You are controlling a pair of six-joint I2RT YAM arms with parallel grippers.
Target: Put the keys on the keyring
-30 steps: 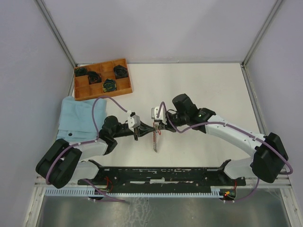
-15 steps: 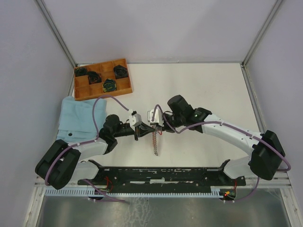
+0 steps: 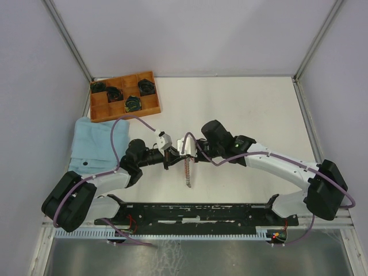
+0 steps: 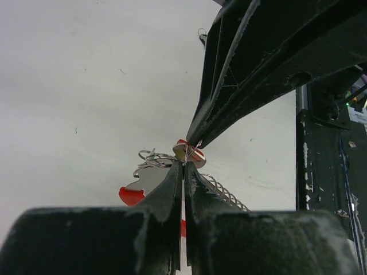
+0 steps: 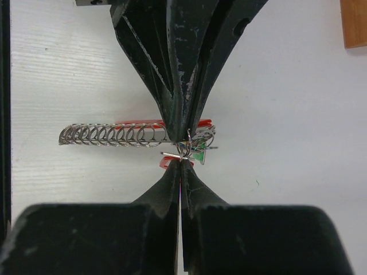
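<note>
My left gripper (image 3: pixel 172 158) and right gripper (image 3: pixel 185 155) meet tip to tip above the table's middle. The left gripper (image 4: pixel 184 162) is shut on the wire keyring (image 4: pixel 153 156). From the keyring hang a silver-grey chain (image 3: pixel 188 175), a red strap (image 5: pixel 137 122) and a key with a red head (image 4: pixel 132 196). The right gripper (image 5: pixel 181 160) is shut on a small red-headed key (image 5: pixel 170 163), its blade pressed against the keyring (image 5: pixel 188 150). A green-headed key (image 5: pixel 200 154) hangs on the ring beside it. No blue-headed key is visible.
A wooden compartment tray (image 3: pixel 150 76) holding dark coils stands at the back left. A light blue cloth (image 3: pixel 95 141) lies left of the left arm. A black rail (image 3: pixel 195 210) runs along the near edge.
The right gripper has turned a little but barely moved, and the tips still meet. The bundle and hanging chain stayed in nearly the same place. Both grippers stayed shut.
</note>
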